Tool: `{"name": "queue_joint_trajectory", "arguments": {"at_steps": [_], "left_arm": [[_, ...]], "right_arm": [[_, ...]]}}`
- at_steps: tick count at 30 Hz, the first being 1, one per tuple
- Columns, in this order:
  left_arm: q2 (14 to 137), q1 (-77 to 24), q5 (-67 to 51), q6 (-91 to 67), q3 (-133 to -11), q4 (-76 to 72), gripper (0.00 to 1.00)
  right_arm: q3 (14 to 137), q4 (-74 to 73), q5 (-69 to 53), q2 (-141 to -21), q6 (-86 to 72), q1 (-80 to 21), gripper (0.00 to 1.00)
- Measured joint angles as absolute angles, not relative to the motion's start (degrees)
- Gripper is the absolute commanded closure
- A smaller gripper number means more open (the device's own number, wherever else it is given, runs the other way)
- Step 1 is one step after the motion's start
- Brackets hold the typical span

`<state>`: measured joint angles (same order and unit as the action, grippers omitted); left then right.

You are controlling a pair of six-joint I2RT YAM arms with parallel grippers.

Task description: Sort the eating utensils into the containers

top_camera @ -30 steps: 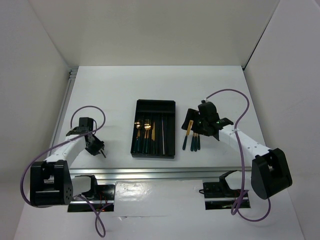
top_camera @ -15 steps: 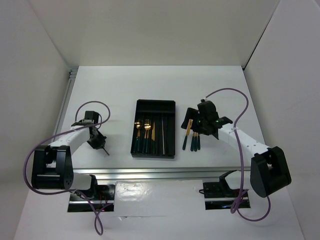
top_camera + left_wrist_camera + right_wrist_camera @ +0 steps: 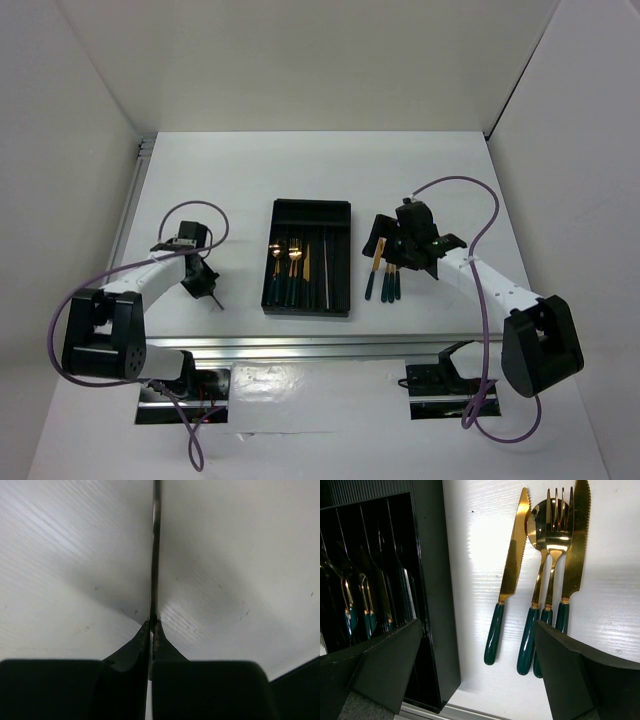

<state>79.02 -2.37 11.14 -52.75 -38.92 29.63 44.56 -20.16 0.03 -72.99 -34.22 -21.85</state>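
A: Left entry?
B: Left gripper (image 3: 151, 625), jaws pinched shut on a thin rod (image 3: 156, 555) — probably a chopstick, view too close to swear. Stiff, light, slippery. Arm bent low over the table (image 3: 200, 180), well left of the tray (image 3: 310, 208).
A: Right?
B: Right gripper (image 3: 477, 627), jaws wide, pitched down above knife (image 3: 512, 570), spoon (image 3: 536, 522), fork (image 3: 556, 537), second knife (image 3: 577, 545) beside the tray — grip the green handles (image 3: 495, 630).
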Motion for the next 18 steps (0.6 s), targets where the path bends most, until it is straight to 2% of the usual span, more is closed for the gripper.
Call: {"name": "queue_joint_trajectory", "arguments": {"at_steps": [5, 11, 18], "left_arm": [[75.0, -8.3, 11.2, -50.9, -40.4, 35.8, 1.0], [71.1, -11.9, 8.0, -45.7, -51.7, 41.3, 1.0], [71.2, -24.1, 5.1, -42.9, -61.1, 41.9, 1.0]], "right_arm": [[44.6, -20.2, 0.1, -73.0, -34.3, -21.8, 0.0], [44.6, -20.1, -0.3, -73.0, -34.3, -21.8, 0.0], [44.6, -20.1, -0.5, -73.0, -34.3, -21.8, 0.0]]}}
